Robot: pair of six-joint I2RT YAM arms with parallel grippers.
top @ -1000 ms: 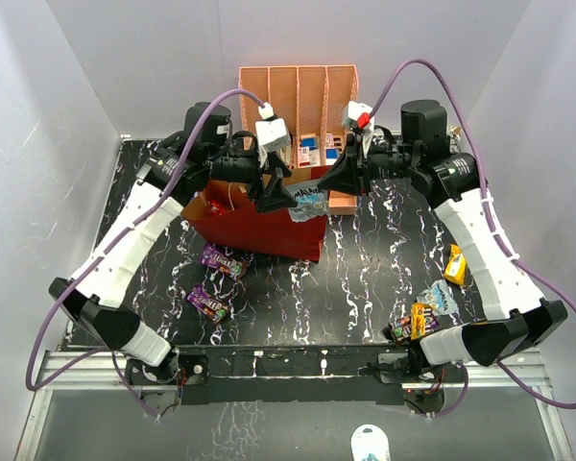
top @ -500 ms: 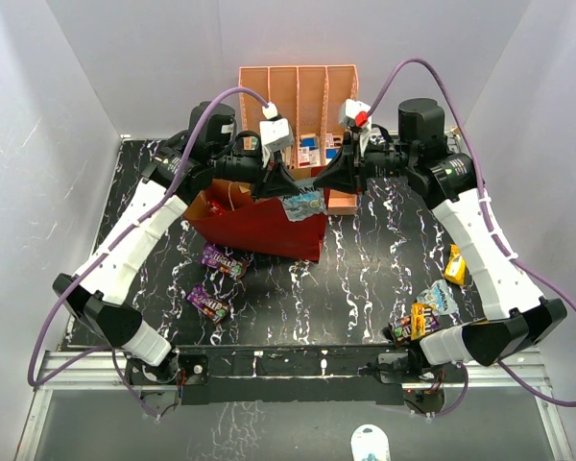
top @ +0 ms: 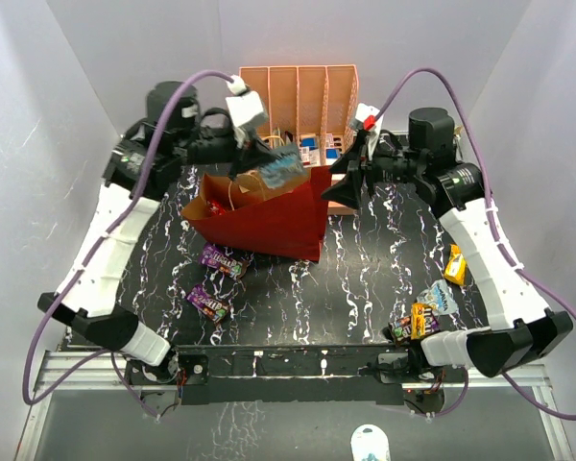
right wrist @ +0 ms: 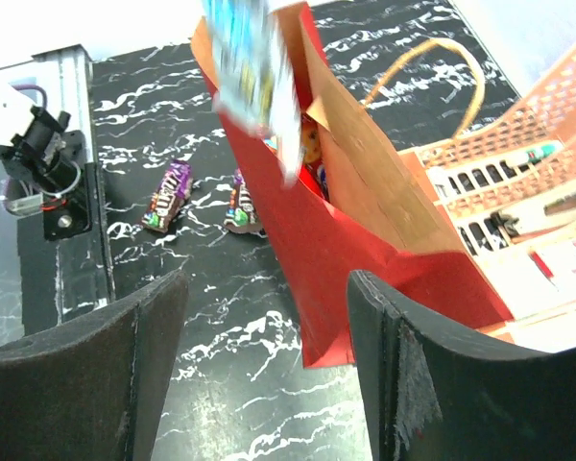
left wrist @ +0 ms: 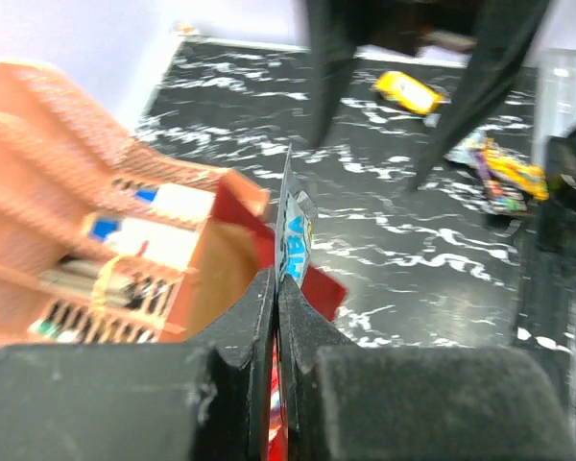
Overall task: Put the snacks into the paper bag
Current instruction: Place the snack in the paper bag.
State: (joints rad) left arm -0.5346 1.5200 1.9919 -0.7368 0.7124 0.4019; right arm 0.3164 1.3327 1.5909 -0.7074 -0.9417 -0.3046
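The dark-red paper bag (top: 269, 229) stands open at the table's back left, its brown inside (right wrist: 379, 163) showing. Just above the bag's mouth hangs a blue-grey pouch (top: 284, 170), with my left gripper (top: 265, 157) shut on its edge; the left wrist view shows the pouch (left wrist: 294, 229) sticking out past my left gripper (left wrist: 276, 279). My right gripper (top: 342, 182) is open beside the bag's right corner, holding nothing. In the right wrist view the pouch (right wrist: 254, 67) is blurred above the bag (right wrist: 365, 250). Two purple candy bars (top: 223, 259) (top: 209, 303) lie in front of the bag.
A peach slotted organizer (top: 298, 96) with small boxes stands right behind the bag. At the right lie a yellow packet (top: 454, 264), a blue-grey pouch (top: 438, 299) and yellow and dark packets (top: 413, 325). Grey walls close in the table.
My left gripper shut on the pouch that the right gripper was holding, then carried it up and left over the bag's mouth. The right gripper opened and let go.
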